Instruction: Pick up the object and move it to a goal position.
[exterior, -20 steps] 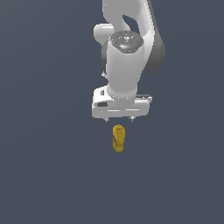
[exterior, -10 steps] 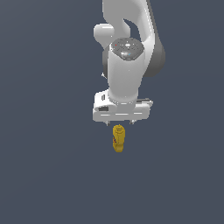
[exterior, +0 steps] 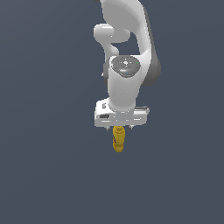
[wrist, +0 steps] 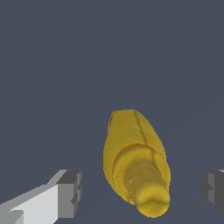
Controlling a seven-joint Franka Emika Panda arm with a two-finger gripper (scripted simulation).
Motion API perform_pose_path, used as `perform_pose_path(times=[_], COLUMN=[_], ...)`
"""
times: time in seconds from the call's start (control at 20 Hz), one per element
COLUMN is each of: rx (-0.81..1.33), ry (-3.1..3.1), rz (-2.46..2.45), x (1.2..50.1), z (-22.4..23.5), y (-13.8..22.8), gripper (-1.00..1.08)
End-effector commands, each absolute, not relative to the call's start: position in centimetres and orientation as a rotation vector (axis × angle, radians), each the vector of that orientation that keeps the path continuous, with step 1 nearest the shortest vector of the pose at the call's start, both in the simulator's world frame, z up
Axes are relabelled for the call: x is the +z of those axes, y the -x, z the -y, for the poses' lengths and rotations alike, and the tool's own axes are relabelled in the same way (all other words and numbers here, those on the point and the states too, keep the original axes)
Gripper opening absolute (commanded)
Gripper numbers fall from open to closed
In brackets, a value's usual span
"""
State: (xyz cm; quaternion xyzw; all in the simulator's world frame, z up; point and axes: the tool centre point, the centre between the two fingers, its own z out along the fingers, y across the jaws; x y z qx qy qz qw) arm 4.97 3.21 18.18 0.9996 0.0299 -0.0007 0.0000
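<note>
The object, a small yellow bottle [exterior: 118, 141], stands on the dark grey floor with a small reddish mark on its side. Its upper end is hidden behind my hand in the exterior view. My gripper [exterior: 119, 128] hangs straight above it, pointing down. In the wrist view the bottle [wrist: 135, 162] shows its rounded ribbed top and lies between my two fingers [wrist: 70, 192]. The gripper [wrist: 142, 190] is open, with a gap on each side of the bottle. The fingers do not touch it.
The flat dark grey floor [exterior: 48, 175] runs all around the bottle. The white arm [exterior: 127, 48] rises above the hand. No other object shows.
My hand has come down toward the bottle, and its lower edge now overlaps the bottle's top in the exterior view. The bottle has not moved.
</note>
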Motion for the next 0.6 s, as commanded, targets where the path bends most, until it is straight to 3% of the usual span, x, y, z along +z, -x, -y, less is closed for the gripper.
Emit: perform_pose_path(times=[0.0, 0.25, 0.3, 0.55], rx=[-0.001, 0.0, 0.0, 0.0], ry=[-3.14, -3.14, -3.14, -3.14], rz=[-0.094, -0.094, -0.094, -0.094], x=[17.34, 17.05, 17.05, 17.05], z=[-3.22, -3.21, -3.21, -3.21], y=[-5.0, -5.13, -5.13, -5.13], gripper=[1.0, 1.0, -1.0, -1.0])
